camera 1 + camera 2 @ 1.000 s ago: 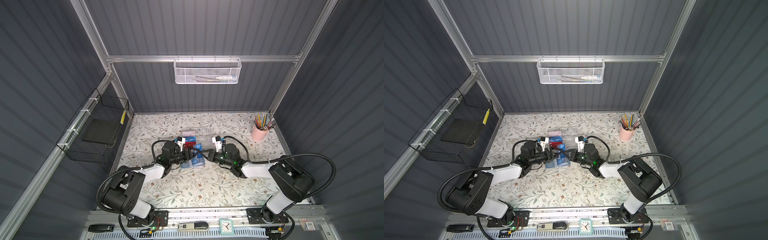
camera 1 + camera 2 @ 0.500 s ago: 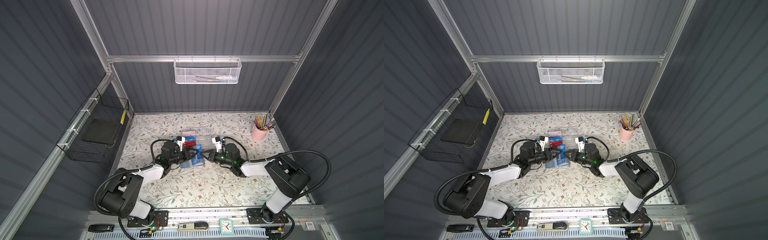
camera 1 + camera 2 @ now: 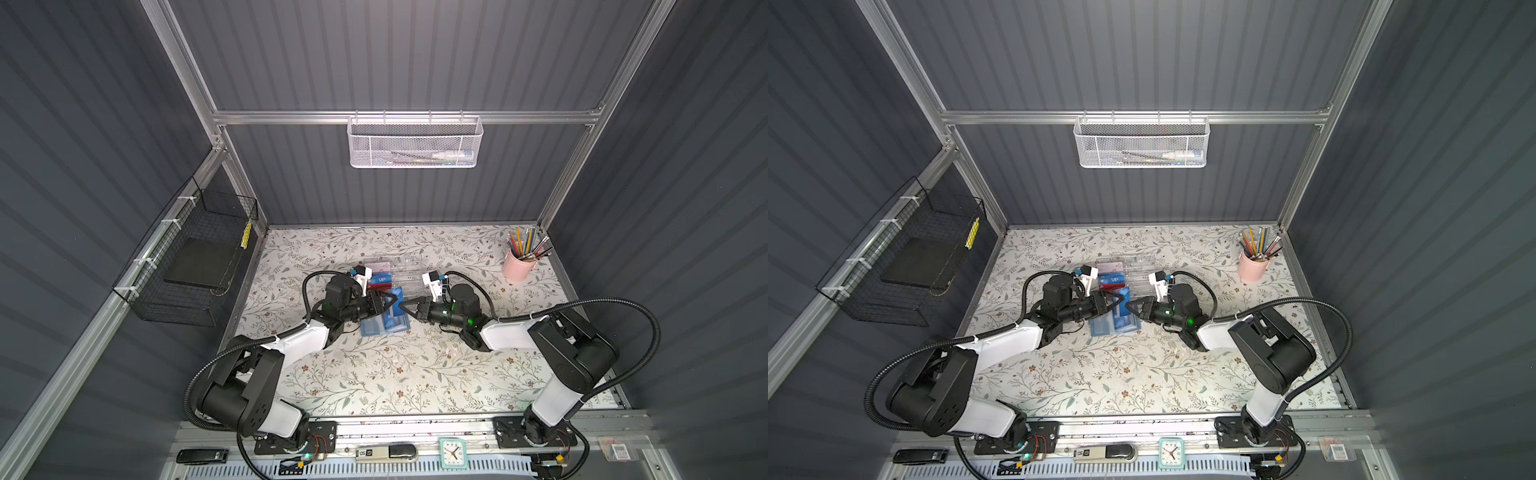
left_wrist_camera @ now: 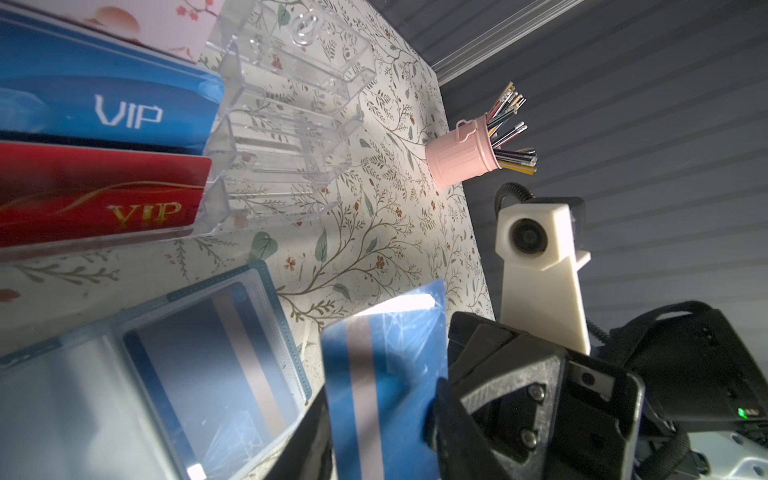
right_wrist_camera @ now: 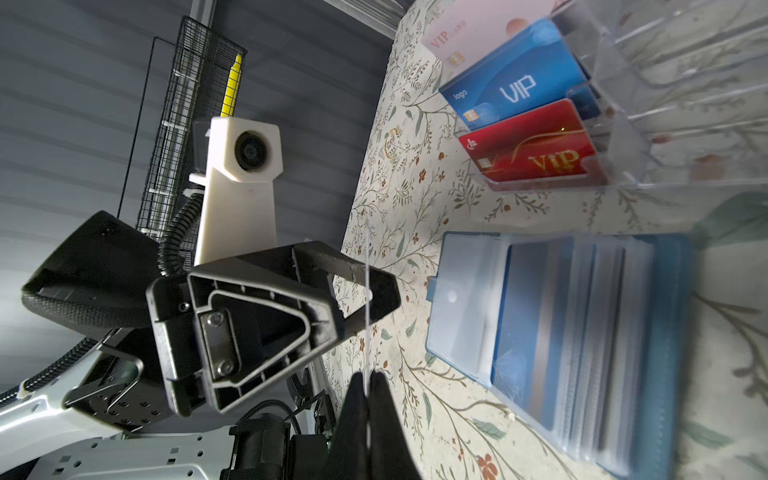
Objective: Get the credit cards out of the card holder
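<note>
Locate card holder (image 3: 376, 328) at centre of both top views, lying open and flat on the floral table (image 3: 374, 374). Note right gripper (image 5: 368, 399) pressed together on one credit card (image 4: 386, 374), held on edge between the two arms, just above the holder in frame. Observe left gripper (image 5: 365, 307) partly spread, jaws either side of that card's opposite end (contact not discernible). Find second credit card (image 5: 532, 332) inside a see-through sleeve of the holder.

A pink pencil cup (image 3: 517, 268) stands well apart from the clear acrylic box (image 4: 291, 124) holding a red VIP card (image 4: 95, 195).
</note>
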{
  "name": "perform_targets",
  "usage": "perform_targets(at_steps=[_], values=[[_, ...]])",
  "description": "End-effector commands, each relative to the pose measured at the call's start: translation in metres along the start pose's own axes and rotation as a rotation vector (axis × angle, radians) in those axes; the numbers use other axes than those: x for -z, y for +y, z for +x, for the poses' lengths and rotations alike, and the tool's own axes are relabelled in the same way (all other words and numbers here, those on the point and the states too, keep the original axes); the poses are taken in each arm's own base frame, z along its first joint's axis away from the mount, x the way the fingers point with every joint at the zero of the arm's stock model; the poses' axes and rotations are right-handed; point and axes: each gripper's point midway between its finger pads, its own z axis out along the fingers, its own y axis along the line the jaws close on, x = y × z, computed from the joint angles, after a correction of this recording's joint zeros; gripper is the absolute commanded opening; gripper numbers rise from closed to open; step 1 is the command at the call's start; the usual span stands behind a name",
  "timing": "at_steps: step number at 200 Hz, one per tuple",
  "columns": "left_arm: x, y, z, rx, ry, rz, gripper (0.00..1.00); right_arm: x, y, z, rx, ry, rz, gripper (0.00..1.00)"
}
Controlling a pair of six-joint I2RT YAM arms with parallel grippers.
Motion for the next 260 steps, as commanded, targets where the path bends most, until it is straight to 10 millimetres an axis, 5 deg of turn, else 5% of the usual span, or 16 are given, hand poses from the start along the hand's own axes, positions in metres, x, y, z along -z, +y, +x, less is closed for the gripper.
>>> perform_targets(at_steps=[1, 63, 121, 260], values=[[-0.002, -0.012, -0.012, -0.074, -0.019, 0.023, 0.38, -0.004, 0.007, 0.007, 0.019, 0.049, -0.033, 0.0], [0.001, -0.014, -0.018, -0.135, -0.033, 0.011, 0.37, -0.001, 0.008, 0.009, 0.025, 0.068, -0.046, 0.0], [0.004, -0.028, -0.018, -0.18, -0.041, 0.101, 0.27, -0.003, 0.002, 0.01, 0.026, 0.094, -0.032, 0.0], [0.004, -0.027, -0.006, -0.176, -0.003, 0.129, 0.1, -0.008, -0.006, -0.004, 0.043, 0.114, 0.012, 0.29]])
